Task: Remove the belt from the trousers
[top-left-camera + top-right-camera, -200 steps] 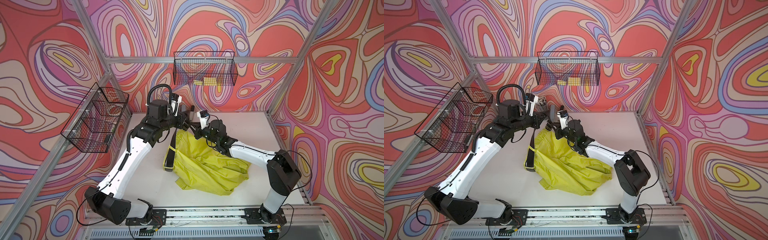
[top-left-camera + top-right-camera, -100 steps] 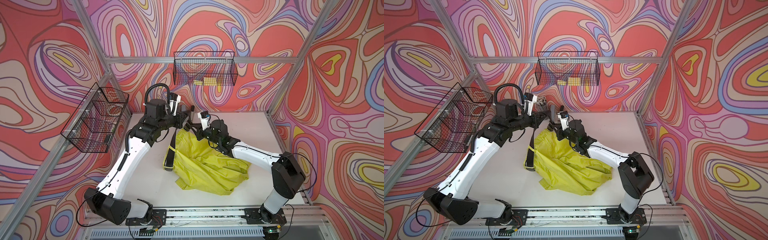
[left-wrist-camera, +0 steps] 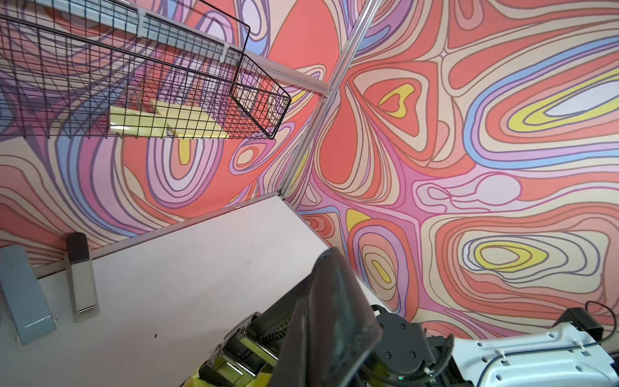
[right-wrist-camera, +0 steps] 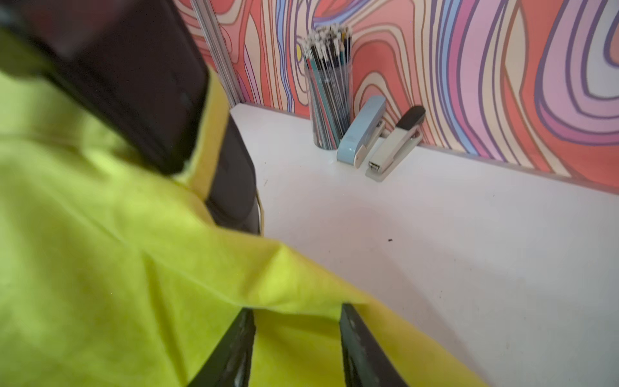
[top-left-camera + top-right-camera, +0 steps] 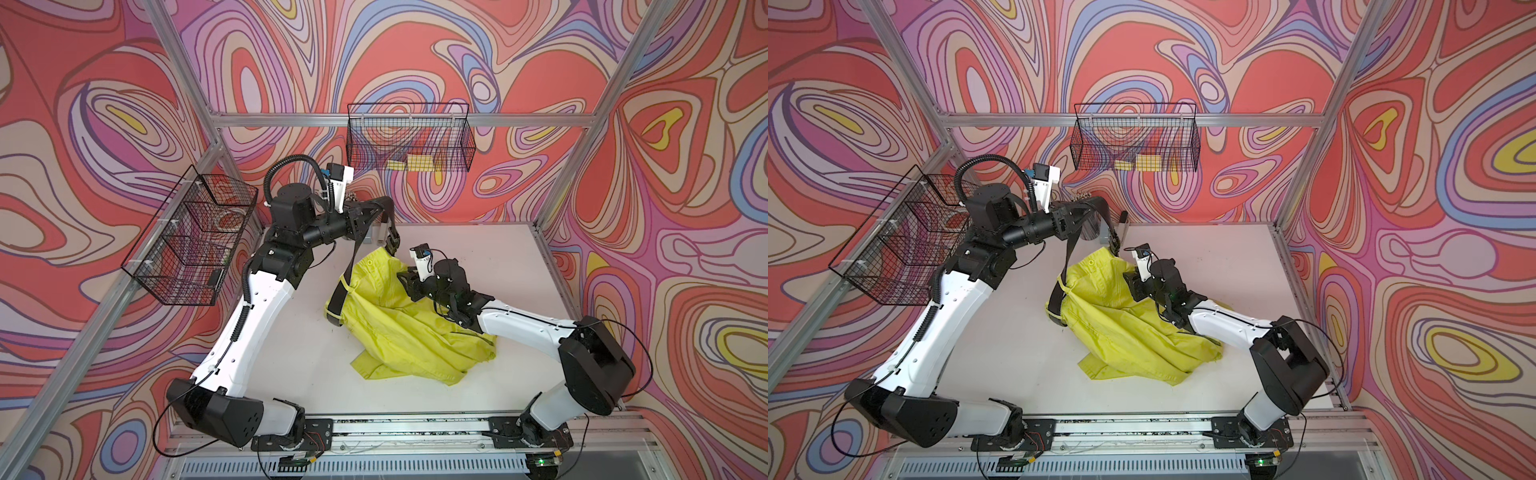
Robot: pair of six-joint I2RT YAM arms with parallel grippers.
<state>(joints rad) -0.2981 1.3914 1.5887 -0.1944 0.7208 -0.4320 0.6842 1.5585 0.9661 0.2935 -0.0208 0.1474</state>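
The yellow-green trousers [image 5: 399, 328] [image 5: 1125, 332] lie crumpled mid-table. My left gripper [image 5: 365, 214] [image 5: 1077, 216] is raised near the back wall, shut on the black belt [image 5: 347, 266] [image 5: 1064, 262]. The strap drapes over the gripper. One length runs down into the trousers' waistband; the buckle end [image 5: 390, 243] hangs above the trousers. The folded belt [image 3: 328, 318] hides the jaws in the left wrist view. My right gripper [image 5: 405, 276] [image 5: 1130, 279] [image 4: 298, 335] is open at the waistband, with yellow fabric [image 4: 100, 251] lying between its fingers [image 4: 234, 351]. The belt [image 4: 231, 187] passes under a yellow loop.
A pen cup [image 4: 330, 90], a blue stapler [image 4: 361, 130] and a white stapler [image 4: 395, 144] stand against the back wall. Wire baskets hang on the back wall [image 5: 409, 139] and the left wall [image 5: 191, 237]. Bare table [image 5: 490, 257] lies to the right.
My right gripper has opened and let go of the belt's buckle end, shifting slightly toward the front. The left arm has lifted the held belt a little higher.
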